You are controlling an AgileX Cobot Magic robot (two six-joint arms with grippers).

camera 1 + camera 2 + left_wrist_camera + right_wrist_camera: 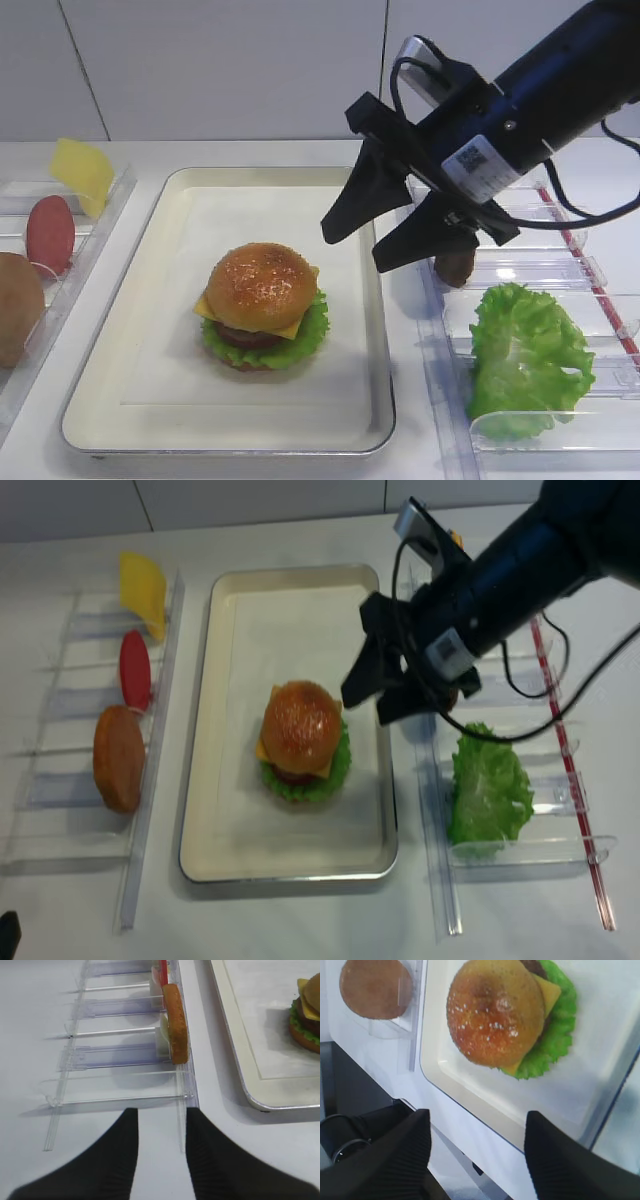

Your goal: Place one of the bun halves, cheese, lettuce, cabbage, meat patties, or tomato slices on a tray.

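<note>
I've got the right gripper (362, 243) hanging over the tray's (140, 390) right rim, jaws wide apart, nothing in them. The bun top (262, 286) sits on the stack mid-tray, capping cheese (208, 305), patty (243, 337) and lettuce (308, 335). It's a tall pile, so if I swing low across it a finger could clip the dome and slide it off. The left gripper (160, 1132) hovers by the left rack (120, 1050), fingers parted and empty. Drifting forward could knock the bun half (176, 1022) standing there.
</note>
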